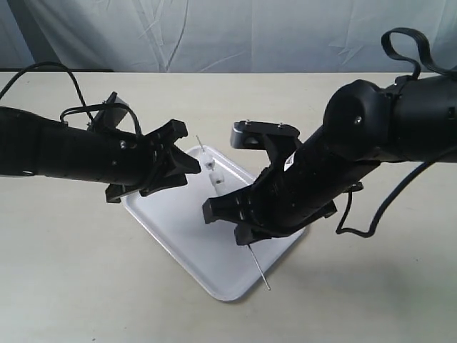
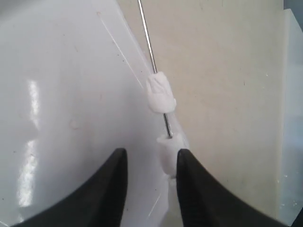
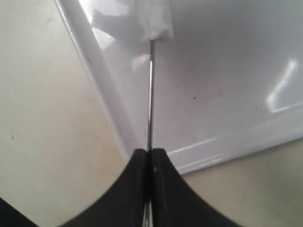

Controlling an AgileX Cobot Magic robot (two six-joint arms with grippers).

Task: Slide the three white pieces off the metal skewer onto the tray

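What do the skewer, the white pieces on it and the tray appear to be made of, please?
The skewer looks like steel: thin, straight, silver-grey with a bright sheen. The white pieces look soft and matte, wrinkled where threaded, perhaps marshmallow or foam. The tray is probably glossy white plastic, given the light glare and moulded rim.

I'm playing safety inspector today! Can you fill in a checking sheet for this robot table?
Surface: beige table.
Job's things: two white pieces clearly seen, threaded on the metal skewer over the tray.
Clutter: nothing seen.
End effectors: left end effector open, nothing between its fingers; right end effector shut on the skewer.
Cables: black cables loose on both sides.
Surroundings: pale cloth backdrop.
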